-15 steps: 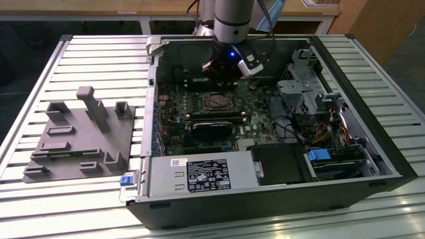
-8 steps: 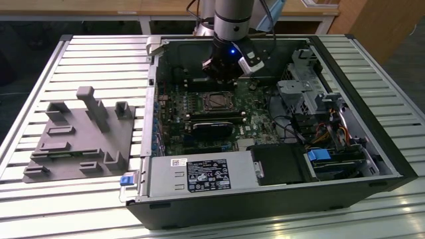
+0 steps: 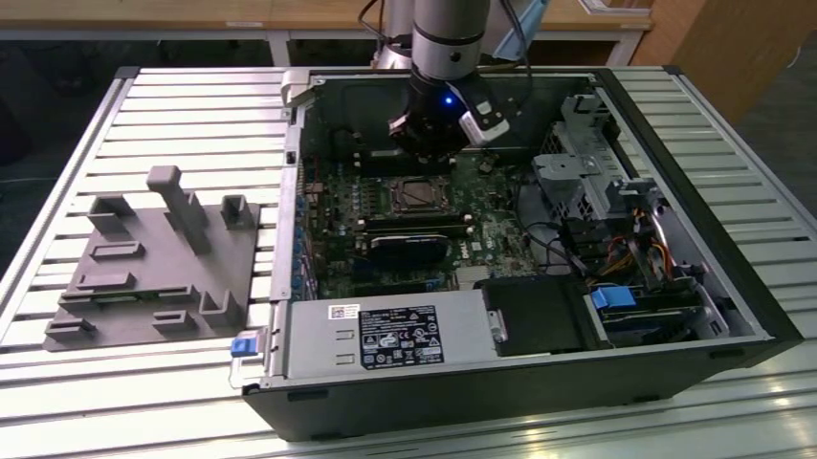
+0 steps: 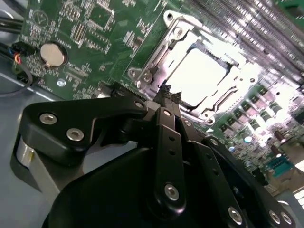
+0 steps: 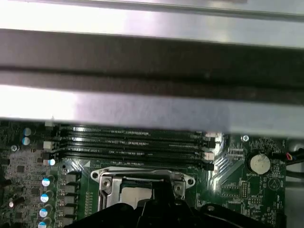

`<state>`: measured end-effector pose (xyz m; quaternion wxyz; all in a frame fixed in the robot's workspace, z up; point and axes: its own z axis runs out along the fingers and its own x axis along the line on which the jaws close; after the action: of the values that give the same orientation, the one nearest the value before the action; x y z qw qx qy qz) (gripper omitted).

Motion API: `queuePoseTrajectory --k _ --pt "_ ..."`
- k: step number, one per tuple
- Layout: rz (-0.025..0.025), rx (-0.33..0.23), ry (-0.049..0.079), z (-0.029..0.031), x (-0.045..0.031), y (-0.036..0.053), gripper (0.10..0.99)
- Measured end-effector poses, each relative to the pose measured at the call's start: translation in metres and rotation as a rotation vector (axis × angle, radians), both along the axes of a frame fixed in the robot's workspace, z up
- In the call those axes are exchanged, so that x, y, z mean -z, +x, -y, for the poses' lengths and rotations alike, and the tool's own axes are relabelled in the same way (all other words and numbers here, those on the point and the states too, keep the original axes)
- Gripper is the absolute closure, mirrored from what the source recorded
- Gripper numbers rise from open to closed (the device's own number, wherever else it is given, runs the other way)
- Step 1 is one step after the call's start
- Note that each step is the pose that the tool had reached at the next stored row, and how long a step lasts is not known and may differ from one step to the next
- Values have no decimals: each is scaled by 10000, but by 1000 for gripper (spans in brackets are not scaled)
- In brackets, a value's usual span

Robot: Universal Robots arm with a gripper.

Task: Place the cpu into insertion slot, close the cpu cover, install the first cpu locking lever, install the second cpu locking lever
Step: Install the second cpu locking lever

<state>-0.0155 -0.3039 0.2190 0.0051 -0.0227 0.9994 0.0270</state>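
Observation:
Inside the open computer case, the insertion slot (image 3: 415,196) sits on the green board. In the second wrist view the cpu (image 4: 197,78) lies in it, its bright silver top showing through the window of the cpu cover (image 4: 164,47). The cover lies flat over the chip. My gripper (image 4: 165,92) hangs just above the board at the socket's edge, its black fingertips drawn together with nothing visible between them. In the exterior view my gripper (image 3: 434,153) is just behind the slot. In the first wrist view the cover (image 5: 107,183) shows past the gripper body. I cannot make out the locking levers.
Long black memory slots (image 5: 133,142) and a coin battery (image 5: 259,163) flank the socket. A black fan housing (image 3: 408,251) and the silver power supply (image 3: 383,335) lie nearer the case front. Drive cages (image 3: 594,172) stand at the exterior view's right. A grey fixture (image 3: 153,268) rests on the slatted table.

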Motion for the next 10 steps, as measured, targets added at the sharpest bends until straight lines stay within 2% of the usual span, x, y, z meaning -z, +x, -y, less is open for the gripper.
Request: queuePoseTrajectory --k 5,10 --pt "0 0 0 68 0 0 980" --pt "0 0 0 75 -35 0 980"
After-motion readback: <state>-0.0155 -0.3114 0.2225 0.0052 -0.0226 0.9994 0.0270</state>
